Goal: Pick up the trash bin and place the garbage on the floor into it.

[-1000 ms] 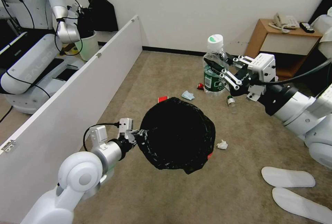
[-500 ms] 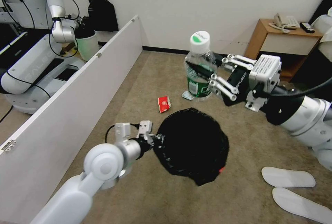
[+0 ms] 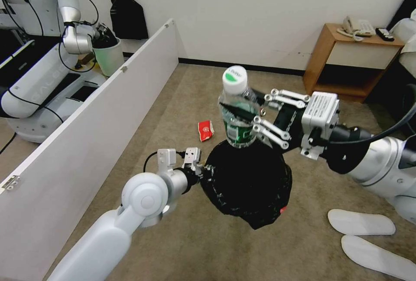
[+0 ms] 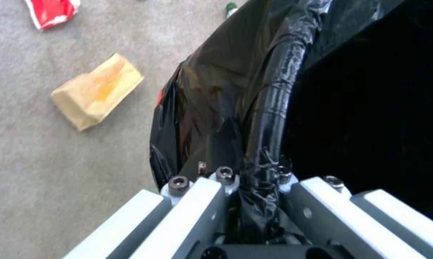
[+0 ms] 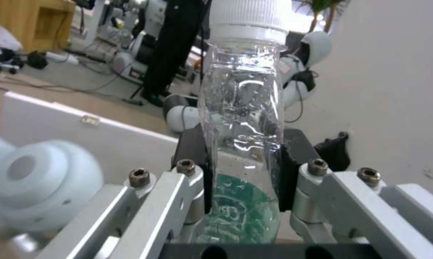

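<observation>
From the head view, the trash bin (image 3: pixel 249 185) hangs above the floor (image 3: pixel 182 99), wrapped in its crinkly black bag. The left gripper (image 3: pixel 203 171) holds it at the rim on the side nearest the white partition board (image 3: pixel 86 125), with the fingers clenched on the bag-covered edge. Directly over the bin's far rim is the bottle (image 3: pixel 236 109), clear with a green label and a white cap, standing nearly upright. The right gripper (image 3: pixel 242 118) grasps the bottle around its middle, its fingers pressed on both sides. On the carpet just beyond the bin, toward the partition board, lies a red carton (image 3: pixel 206 130). Two white slippers (image 3: pixel 368 237) lie on the floor well apart from the bin, on the right arm's side.

In the left wrist view, the left gripper (image 4: pixel 257 187) pinches the rolled rim of the bin (image 4: pixel 273 108) between its fingers (image 4: pixel 204 205). Beside the bin on the floor lies a brown cardboard piece (image 4: pixel 97 90), and farther from the bin the red carton (image 4: pixel 52 12).

In the right wrist view, the right gripper (image 5: pixel 243 169) squeezes the bottle (image 5: pixel 243 108) between its black pads (image 5: pixel 293 169), just above the green label. The bottle's wall looks pressed in at the pads.
</observation>
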Available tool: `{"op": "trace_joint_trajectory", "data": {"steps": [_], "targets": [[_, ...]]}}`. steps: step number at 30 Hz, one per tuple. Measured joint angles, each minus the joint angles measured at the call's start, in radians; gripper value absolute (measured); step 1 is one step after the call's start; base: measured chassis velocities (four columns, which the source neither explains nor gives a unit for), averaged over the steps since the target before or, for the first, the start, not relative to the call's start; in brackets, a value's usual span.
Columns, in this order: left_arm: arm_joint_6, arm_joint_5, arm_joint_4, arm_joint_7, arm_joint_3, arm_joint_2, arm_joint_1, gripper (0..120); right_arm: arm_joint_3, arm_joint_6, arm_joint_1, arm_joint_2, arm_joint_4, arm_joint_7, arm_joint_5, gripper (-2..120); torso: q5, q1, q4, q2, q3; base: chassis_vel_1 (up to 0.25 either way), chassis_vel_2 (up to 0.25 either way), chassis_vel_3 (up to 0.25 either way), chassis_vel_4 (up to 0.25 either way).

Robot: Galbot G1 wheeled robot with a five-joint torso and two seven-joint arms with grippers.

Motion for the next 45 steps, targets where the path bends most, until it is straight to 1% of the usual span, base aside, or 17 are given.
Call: {"op": "trace_joint_trajectory", "data": {"steps": [1, 6, 10, 20, 28, 30, 39, 40, 42, 43, 44, 45], "targets": [[0.000, -0.005, 0.001, -0.004, 0.002, -0.002, -0.008, 0, 0.000, 0.002, -0.014, 0.003, 0.000, -0.007, -0.014, 22, 0.0000, 0.000, 0.0000, 0.000, 0.000, 0.000, 0.000, 0.000, 0.000], [-0.001, -0.013, -0.003, -0.010, 0.000, 0.004, -0.009, 0, 0.001, 0.006, -0.049, 0.015, -0.018, -0.031, -0.048, 22, 0.0000, 0.000, 0.0005, 0.000, 0.000, 0.000, 0.000, 0.000, 0.000], [-0.003, -0.034, -0.017, -0.016, -0.012, 0.007, -0.007, 0, -0.014, 0.007, -0.080, 0.036, -0.041, -0.056, -0.093, 22, 0.0000, 0.000, 0.0003, 0.000, 0.000, 0.000, 0.000, 0.000, 0.000], [-0.007, -0.065, -0.045, -0.016, -0.027, 0.018, -0.002, 0, -0.054, 0.012, -0.101, 0.084, -0.124, -0.094, -0.187, 22, 0.0000, 0.000, 0.0002, 0.000, 0.000, 0.000, 0.000, 0.000, 0.000], [-0.010, -0.089, -0.066, -0.014, -0.029, 0.023, 0.003, 0, -0.081, 0.021, -0.106, 0.110, -0.161, -0.100, -0.236, 22, -0.0001, 0.000, 0.0002, 0.000, 0.000, 0.000, 0.000, 0.000, 0.000], [-0.011, -0.097, -0.076, -0.014, -0.029, 0.023, 0.010, 0, -0.095, 0.025, -0.104, 0.127, -0.176, -0.100, -0.260, 22, 0.0000, 0.000, 0.0002, 0.000, 0.000, 0.000, 0.000, 0.000, 0.000], [-0.012, -0.106, -0.090, -0.012, -0.025, 0.015, 0.028, 0, -0.110, 0.026, -0.099, 0.142, -0.187, -0.097, -0.273, 22, -0.0001, 0.000, 0.0003, 0.000, 0.000, 0.000, 0.000, 0.000, 0.000], [-0.013, -0.106, -0.090, -0.012, -0.025, 0.013, 0.028, 0, -0.111, 0.026, -0.099, 0.143, -0.187, -0.096, -0.273, 24, -0.0001, 0.000, 0.0003, 0.000, 0.000, 0.000, 0.000, 0.000, 0.000], [-0.017, -0.118, -0.096, -0.015, -0.025, 0.006, 0.028, 0, -0.119, 0.024, -0.098, 0.149, -0.193, -0.095, -0.274, 34, -0.0001, 0.000, 0.0003, 0.000, 0.000, 0.000, 0.000, 0.000, 0.000], [-0.017, -0.118, -0.096, -0.015, -0.025, 0.006, 0.028, 0, -0.119, 0.024, -0.098, 0.149, -0.193, -0.095, -0.274, 34, -0.0001, 0.000, 0.0003, 0.000, 0.000, 0.000, 0.000, 0.000, 0.000], [-0.019, -0.125, -0.099, -0.019, -0.024, 0.002, 0.026, 0, -0.126, 0.024, -0.096, 0.156, -0.198, -0.095, -0.276, 42, 0.0000, 0.000, 0.0002, 0.000, 0.000, 0.000, 0.000, 0.000, 0.000], [-0.019, -0.125, -0.099, -0.019, -0.024, 0.002, 0.026, 0, -0.126, 0.024, -0.096, 0.156, -0.198, -0.095, -0.276, 42, 0.0000, 0.000, 0.0002, 0.000, 0.000, 0.000, 0.000, 0.000, 0.000]]}}
